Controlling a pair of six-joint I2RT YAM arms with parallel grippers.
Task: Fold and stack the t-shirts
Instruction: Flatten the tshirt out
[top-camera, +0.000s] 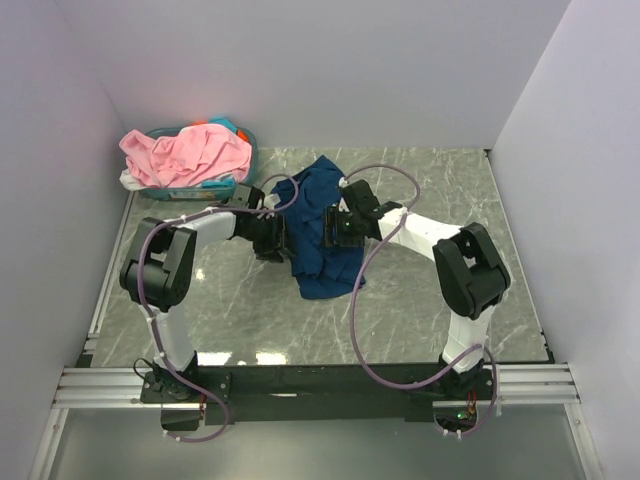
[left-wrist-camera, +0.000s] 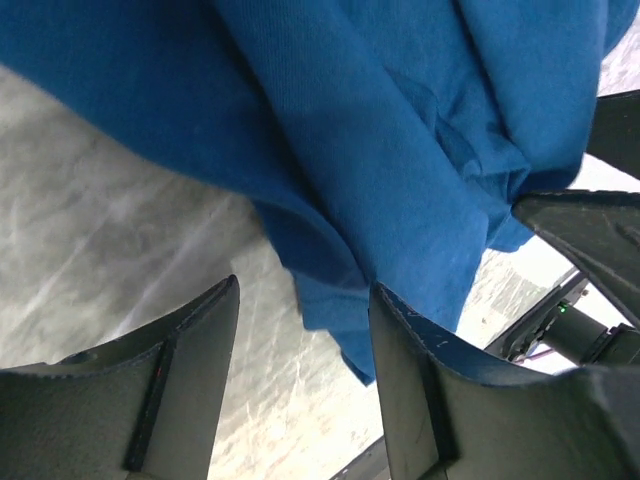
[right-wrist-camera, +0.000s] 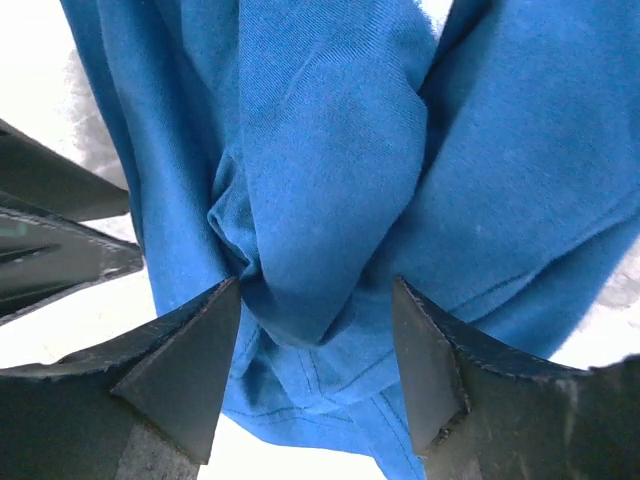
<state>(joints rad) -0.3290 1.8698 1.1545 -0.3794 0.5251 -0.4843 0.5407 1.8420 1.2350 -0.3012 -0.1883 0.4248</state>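
Centrally, the right gripper (right-wrist-camera: 315, 290) is closing on a thick bunch of the blue t-shirt (right-wrist-camera: 330, 150). Its two dark fingers (right-wrist-camera: 185, 365) are sitting partway apart, and loose cloth is lying beneath and between them. More of the shirt is lying in folds around and past them.

Just beside it, the left gripper (left-wrist-camera: 300, 290) is gripping nothing. Its fingers (left-wrist-camera: 190, 390) are spread, a fold of the shirt is lying against the tip of one of them, and the grey marbled table (left-wrist-camera: 100, 200) is showing through the rest of the gap.

From overhead, the two grippers are facing each other closely at mid-table. The shirt is lying rumpled beneath and between them, and its lower part is trailing toward the near edge.

Well apart, in the far left corner, a teal basket (top-camera: 205, 190) is carrying a heaped pink t-shirt (top-camera: 185, 155), and a pale cloth (top-camera: 130, 180) is spilling over its left side. Purple cables (top-camera: 365, 290) are looping from both arms, and the right arm's cable is running along the shirt's lower right edge.
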